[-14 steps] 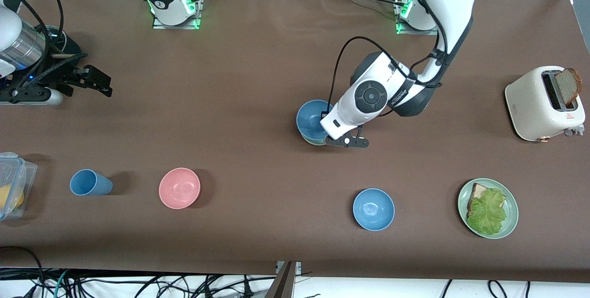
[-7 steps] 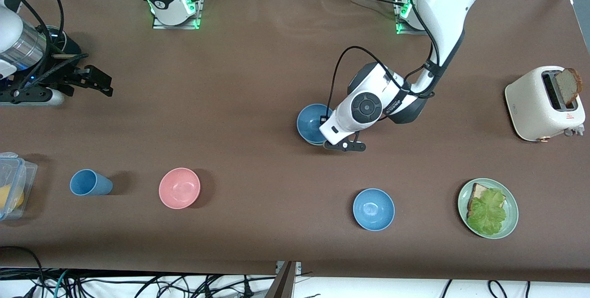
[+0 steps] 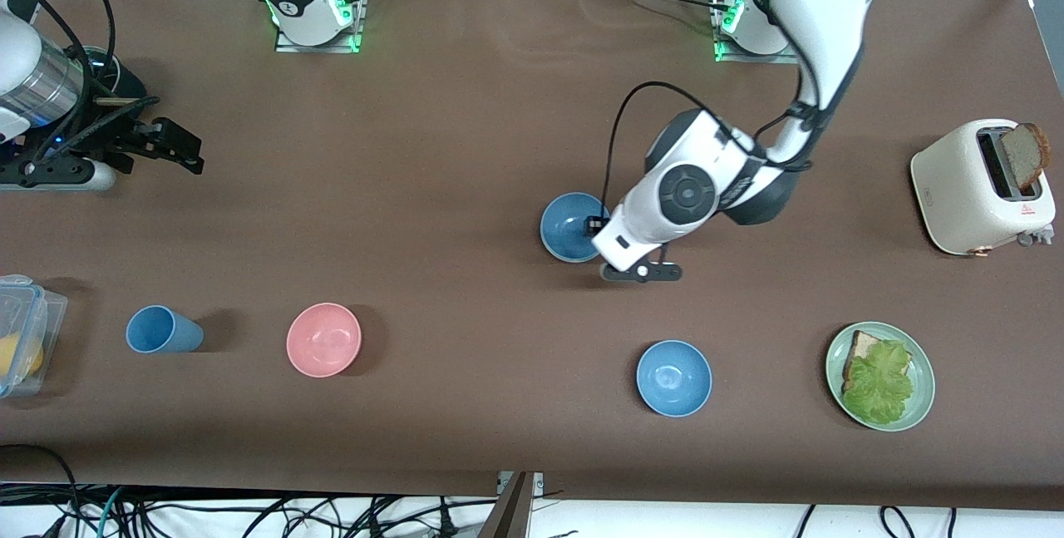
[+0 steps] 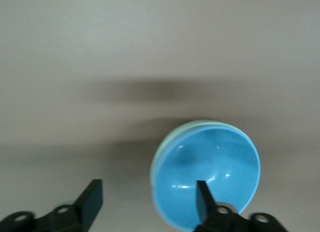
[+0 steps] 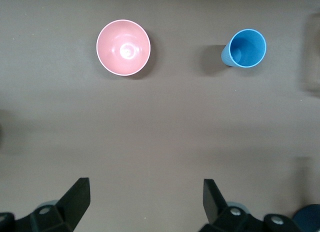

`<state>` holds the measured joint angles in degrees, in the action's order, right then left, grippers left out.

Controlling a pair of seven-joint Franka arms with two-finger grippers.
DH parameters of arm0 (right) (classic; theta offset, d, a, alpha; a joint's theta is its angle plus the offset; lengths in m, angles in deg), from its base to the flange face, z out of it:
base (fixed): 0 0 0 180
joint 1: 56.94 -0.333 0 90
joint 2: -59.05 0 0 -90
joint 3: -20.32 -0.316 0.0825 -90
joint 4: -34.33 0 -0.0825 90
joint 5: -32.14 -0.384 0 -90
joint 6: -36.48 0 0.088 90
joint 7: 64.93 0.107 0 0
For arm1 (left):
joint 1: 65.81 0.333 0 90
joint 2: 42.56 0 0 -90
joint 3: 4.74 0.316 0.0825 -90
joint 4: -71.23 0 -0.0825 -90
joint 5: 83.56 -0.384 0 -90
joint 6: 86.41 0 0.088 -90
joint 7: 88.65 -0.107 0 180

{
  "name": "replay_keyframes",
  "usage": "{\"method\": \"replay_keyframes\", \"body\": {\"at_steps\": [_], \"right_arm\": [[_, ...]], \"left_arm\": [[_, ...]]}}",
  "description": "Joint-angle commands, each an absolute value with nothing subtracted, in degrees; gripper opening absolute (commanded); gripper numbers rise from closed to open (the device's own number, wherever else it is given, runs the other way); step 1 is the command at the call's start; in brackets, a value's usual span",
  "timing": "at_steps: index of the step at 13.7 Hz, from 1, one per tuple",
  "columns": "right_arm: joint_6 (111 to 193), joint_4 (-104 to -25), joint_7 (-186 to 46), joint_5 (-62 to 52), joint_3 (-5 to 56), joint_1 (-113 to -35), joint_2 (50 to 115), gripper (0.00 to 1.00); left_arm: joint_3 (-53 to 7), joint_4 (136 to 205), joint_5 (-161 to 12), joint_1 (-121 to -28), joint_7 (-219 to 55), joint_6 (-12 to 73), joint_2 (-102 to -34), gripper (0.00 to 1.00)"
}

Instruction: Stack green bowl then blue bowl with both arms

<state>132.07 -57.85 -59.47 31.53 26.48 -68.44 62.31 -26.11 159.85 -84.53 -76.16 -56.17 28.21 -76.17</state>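
Inside green bowl [image 4: 161, 151], blue bowl [image 3: 568, 227] mouth-up.

Mid-table, the left gripper [image 3: 611, 259] crowds the blue bowl [image 3: 570, 227], apparently nested in the green bowl [image 4: 165, 142]. Bare brown table [image 3: 465, 147] runs toward the robots' edge.

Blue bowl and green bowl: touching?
Touching. Left wrist view shows the blue bowl nested inside the green bowl, whose pale rim shows around its edge.
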Motion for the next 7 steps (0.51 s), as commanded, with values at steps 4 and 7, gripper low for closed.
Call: {"method": "replay_keyframes", "body": {"at_steps": [4,7], "right_arm": [[130.78,-56.46,-60.36,31.61,26.38,-68.36,62.65,1.00],[130.78,-56.64,-59.66,31.00,26.38,-68.36,62.65,1.00]], "left_arm": [[-26.10,160.44,-84.53,-64.51,-66.82,16.28,-61.91,1.00],[-26.01,154.92,-84.61,-59.23,-74.75,2.59,-59.26,1.00]]}}
